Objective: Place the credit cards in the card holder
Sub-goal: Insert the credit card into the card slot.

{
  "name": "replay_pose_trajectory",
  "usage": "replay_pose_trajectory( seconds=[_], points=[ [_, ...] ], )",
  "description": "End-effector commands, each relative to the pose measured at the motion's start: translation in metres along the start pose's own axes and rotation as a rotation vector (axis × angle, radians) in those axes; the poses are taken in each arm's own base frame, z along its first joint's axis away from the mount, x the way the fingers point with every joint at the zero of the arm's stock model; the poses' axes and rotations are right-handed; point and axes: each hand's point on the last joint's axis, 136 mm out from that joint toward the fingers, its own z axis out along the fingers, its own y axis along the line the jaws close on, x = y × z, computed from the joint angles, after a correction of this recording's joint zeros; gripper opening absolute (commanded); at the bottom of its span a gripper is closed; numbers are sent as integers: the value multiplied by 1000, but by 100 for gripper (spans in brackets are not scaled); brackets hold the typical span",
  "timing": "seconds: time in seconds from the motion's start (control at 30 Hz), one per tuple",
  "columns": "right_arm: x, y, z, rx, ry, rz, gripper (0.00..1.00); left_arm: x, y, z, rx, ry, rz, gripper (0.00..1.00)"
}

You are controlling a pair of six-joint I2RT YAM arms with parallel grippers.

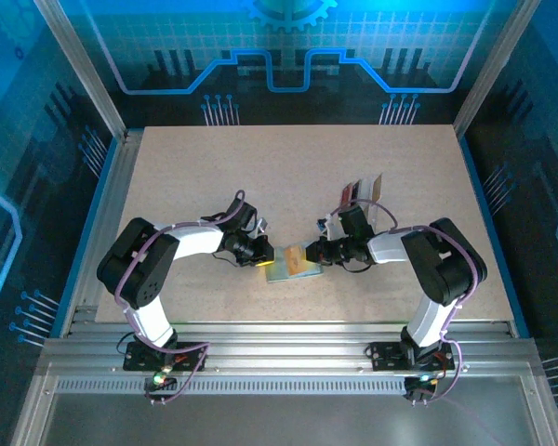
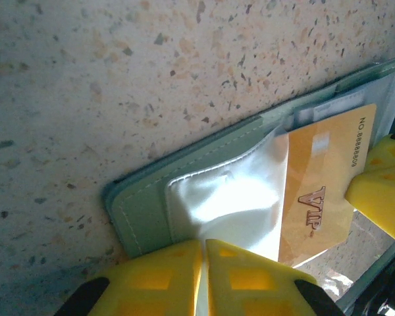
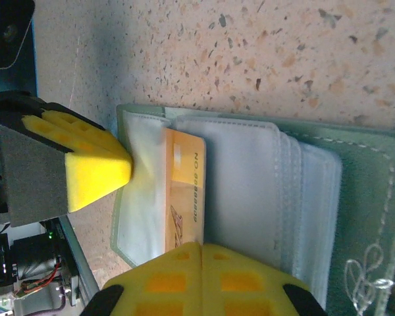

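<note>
Item: card holder [image 2: 145, 204], open flat on table [image 1: 214, 177] between both arms. Hold, left gripper [image 2: 203, 260]: jaws pinched on pale lining [image 2: 230, 197], pocket mouth apparently kept open. Hold, right gripper [image 3: 199, 263]: none, jaws shut and pressed against end of gold card [image 3: 184, 171], partly under lining. Advised: slide straight, card flat, lining taut. Clearance: remaining credit cards [image 1: 363, 190] near right arm; bare table beyond.

Holder [image 2: 151, 204] is boxed in on two sides. The left gripper [image 2: 204, 263] is clamped on its lining, and the right gripper [image 3: 201, 257] is shut and pressed against the gold card [image 2: 319, 191] opposite. Spare cards [image 1: 363, 190] sit just beyond the right arm. The far and left parts of the table [image 1: 195, 167] give open passage.
</note>
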Motion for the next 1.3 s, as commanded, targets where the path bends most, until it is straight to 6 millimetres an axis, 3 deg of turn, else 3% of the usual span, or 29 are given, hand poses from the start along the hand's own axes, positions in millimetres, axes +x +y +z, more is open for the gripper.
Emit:
replay_pose_trajectory(
  seconds=[0.0, 0.73, 1.1, 1.27],
  points=[
    [-7, 2, 5, -14, -3, -3, 0, 18, 23, 3, -65, 53, -40, 12],
    [7, 6, 16, 13, -1, 23, 0, 21, 23, 3, -61, 53, -44, 13],
    [14, -5, 10, 80, 11, 28, 0, 6, -7, -35, 39, -32, -63, 14],
    [14, -5, 10, 83, 6, 40, 0, 3, -7, -33, 36, -23, -68, 14]
  ],
)
